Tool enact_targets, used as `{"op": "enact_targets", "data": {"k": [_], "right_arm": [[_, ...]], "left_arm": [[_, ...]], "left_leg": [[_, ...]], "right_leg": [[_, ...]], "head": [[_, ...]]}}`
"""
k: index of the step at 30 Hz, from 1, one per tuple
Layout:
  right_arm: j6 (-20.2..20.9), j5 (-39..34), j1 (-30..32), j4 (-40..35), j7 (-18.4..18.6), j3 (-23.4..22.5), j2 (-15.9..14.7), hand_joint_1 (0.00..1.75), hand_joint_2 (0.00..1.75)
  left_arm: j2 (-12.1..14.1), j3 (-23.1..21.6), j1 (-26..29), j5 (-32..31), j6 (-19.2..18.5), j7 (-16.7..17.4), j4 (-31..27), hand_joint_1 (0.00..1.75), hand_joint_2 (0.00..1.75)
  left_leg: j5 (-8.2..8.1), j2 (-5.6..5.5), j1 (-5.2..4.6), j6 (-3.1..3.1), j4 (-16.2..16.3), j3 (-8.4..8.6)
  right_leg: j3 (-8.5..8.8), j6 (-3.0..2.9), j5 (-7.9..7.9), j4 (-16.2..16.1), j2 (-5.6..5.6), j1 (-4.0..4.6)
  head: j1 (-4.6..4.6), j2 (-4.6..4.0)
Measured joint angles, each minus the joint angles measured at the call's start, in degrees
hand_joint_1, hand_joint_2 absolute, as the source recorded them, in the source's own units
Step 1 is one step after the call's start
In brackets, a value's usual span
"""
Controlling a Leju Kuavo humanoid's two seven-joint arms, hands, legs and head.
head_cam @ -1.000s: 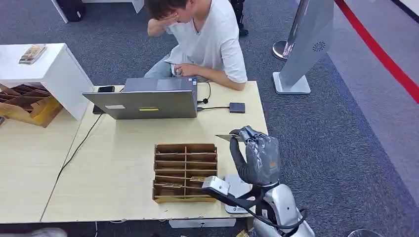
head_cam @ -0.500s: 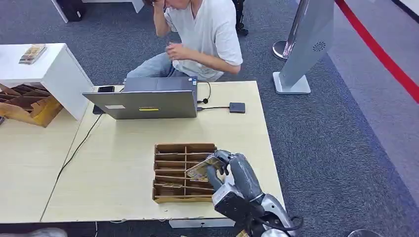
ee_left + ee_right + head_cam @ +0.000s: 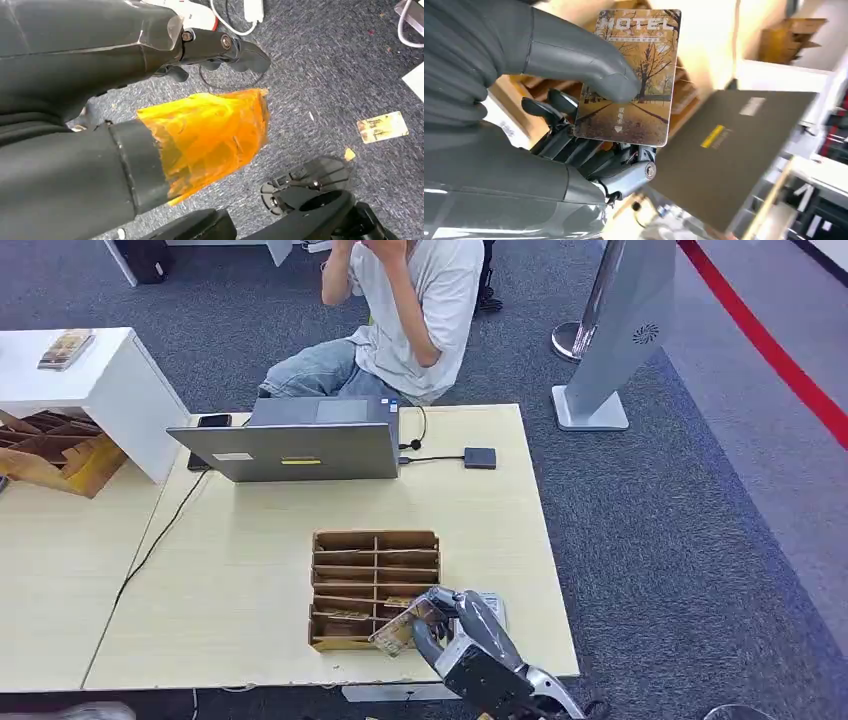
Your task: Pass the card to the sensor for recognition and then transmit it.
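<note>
The right hand [image 3: 455,625] is low at the near edge of the table [image 3: 250,640], just in front of the wooden divider box [image 3: 375,585]. It grips a card [image 3: 631,75] between the thick thumb [image 3: 574,55], which presses on the printed face, and the darker fingers [image 3: 559,107] behind it. On the card the word "HOTEL" is written at one end, over a picture of autumn trees along a path; lower there are small characters and an arrow that I cannot read. In the head view the card [image 3: 400,625] is tilted, over the near right corner of the box. Under the hand a white flat device [image 3: 490,605] lies on the table, partly hidden.

The left hand [image 3: 210,135] hangs over grey carpet and is wrapped in orange film; whether its fingers are closed or apart I cannot tell. A second card [image 3: 382,126] lies on the carpet there.

Farther on the table stands an open laptop [image 3: 300,445] with a yellow sticker on its lid, then a small dark square box [image 3: 479,457] on a cable. Behind the table sits a person [image 3: 400,310] in a white shirt.
</note>
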Motion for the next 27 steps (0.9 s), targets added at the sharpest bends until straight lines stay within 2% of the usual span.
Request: {"op": "enact_targets", "data": {"k": [11, 20, 27], "right_arm": [[-1.57, -1.51, 1.28, 4.11, 2.12, 0.00, -0.44, 1.75, 1.75], [-3.26, -0.83, 2.03, 4.66, 4.19, -0.09, -1.44, 1.75, 1.75], [-4.74, 1.13, 2.61, 4.40, 8.28, -0.13, -2.53, 1.75, 1.75]], "left_arm": [[0.20, 0.35, 0.11, 0.22, 0.24, -0.18, 0.02, 0.00, 0.00], [0.39, 0.44, 0.52, 0.41, 0.40, -0.26, 0.02, 0.00, 0.00], [0.42, 1.22, 0.95, 0.77, 0.55, -0.28, 0.02, 0.00, 0.00]], "left_leg": [[0.00, 0.00, 0.00, 0.00, 0.00, 0.01], [0.00, 0.01, 0.00, 0.00, 0.00, 0.00], [0.00, 0.01, 0.00, 0.00, 0.00, 0.01]], "right_leg": [[0.01, 0.00, 0.00, 0.00, 0.00, 0.00], [0.00, 0.00, 0.00, 0.00, 0.00, 0.00], [0.00, 0.00, 0.00, -0.01, 0.00, 0.00]], "head": [[-0.02, 0.00], [-0.02, 0.00], [0.00, 0.00]]}}
